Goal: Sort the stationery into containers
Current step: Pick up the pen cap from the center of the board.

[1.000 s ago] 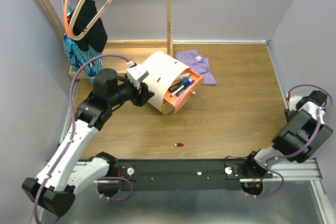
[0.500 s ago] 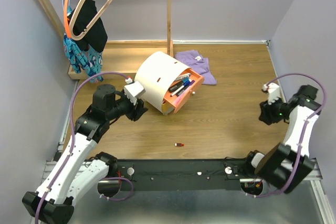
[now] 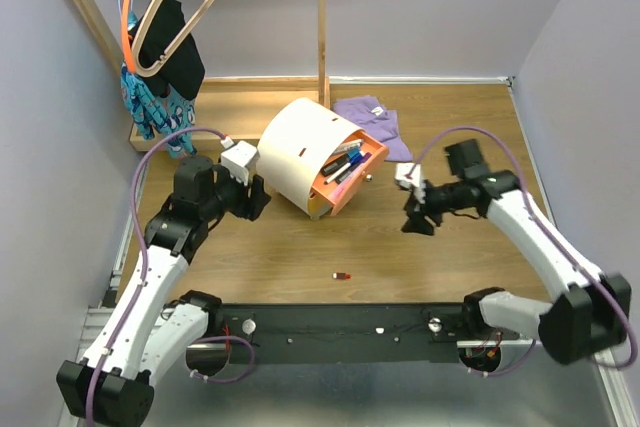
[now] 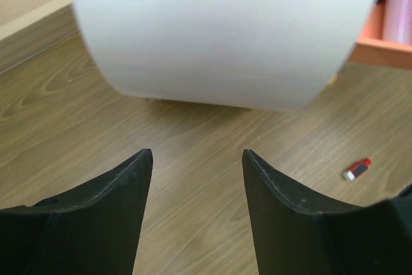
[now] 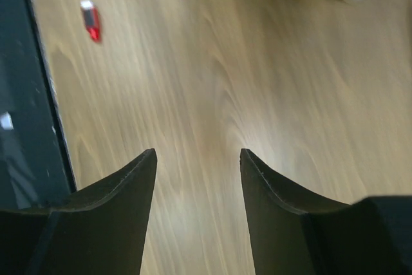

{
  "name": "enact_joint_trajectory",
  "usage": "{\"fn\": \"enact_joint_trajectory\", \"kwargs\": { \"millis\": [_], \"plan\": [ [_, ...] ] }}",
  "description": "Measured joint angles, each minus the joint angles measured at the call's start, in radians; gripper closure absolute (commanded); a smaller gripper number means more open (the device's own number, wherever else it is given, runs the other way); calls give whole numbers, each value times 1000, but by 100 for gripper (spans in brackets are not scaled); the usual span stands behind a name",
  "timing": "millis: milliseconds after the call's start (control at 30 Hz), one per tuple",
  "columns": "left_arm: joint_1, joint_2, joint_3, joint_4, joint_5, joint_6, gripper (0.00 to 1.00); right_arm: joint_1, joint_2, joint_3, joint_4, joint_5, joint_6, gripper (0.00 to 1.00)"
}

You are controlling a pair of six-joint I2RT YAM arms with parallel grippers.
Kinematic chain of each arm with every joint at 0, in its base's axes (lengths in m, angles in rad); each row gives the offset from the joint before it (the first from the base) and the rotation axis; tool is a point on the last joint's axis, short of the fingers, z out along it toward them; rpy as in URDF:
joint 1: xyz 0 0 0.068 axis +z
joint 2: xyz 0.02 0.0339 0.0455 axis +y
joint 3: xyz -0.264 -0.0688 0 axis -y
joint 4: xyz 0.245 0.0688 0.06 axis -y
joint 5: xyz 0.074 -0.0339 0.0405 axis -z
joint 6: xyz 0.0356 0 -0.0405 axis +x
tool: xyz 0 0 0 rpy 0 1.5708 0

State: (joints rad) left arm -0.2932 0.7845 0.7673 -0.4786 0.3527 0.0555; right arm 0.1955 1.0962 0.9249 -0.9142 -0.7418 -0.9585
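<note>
The container [image 3: 300, 147], a cream-white drum, lies tilted at mid-table with its orange drawer [image 3: 350, 182] open. Several pens and markers [image 3: 345, 162] lie in the drawer. A small red item [image 3: 342, 275] with a white end lies alone on the wood nearer the arms. My left gripper [image 3: 262, 197] stands open just left of the drum, holding nothing; its wrist view shows the drum's white wall [image 4: 225, 30], the drawer's edge [image 4: 380, 46] and the red item [image 4: 357, 169]. My right gripper [image 3: 414, 219] hangs open over bare wood right of the drawer, with the red item [image 5: 91, 20] off to its side.
A purple cloth [image 3: 380, 119] lies behind the drum. A wooden rack base [image 3: 215, 97] with a post [image 3: 322, 17], hangers and hanging clothes [image 3: 160, 67] fills the back left. The black mounting rail [image 3: 340, 327] runs along the near edge. Walls close in on both sides.
My right arm has swung from the right edge in towards the drawer. My left gripper has backed down and left, away from the drum. Both jaws have spread wider.
</note>
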Motion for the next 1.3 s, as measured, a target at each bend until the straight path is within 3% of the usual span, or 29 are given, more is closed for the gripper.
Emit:
{"fn": "enact_joint_trajectory", "kwargs": {
  "millis": [100, 233, 333, 767, 1300],
  "plan": [
    [50, 30, 29, 6, -18, -51, 33, 176, 121, -6, 129, 39, 113, 38],
    [98, 48, 89, 7, -43, -87, 33, 455, 138, -107, 351, 131, 191, 42],
    [125, 46, 132, 9, -54, -106, 33, 580, 197, -128, 442, 170, 224, 44],
    [186, -24, 220, -36, -69, -142, 32, 756, 378, -153, 733, 281, 296, 48],
    [189, -42, 220, -74, -77, -143, 32, 830, 417, -200, 743, 286, 337, 48]
  ]
}}
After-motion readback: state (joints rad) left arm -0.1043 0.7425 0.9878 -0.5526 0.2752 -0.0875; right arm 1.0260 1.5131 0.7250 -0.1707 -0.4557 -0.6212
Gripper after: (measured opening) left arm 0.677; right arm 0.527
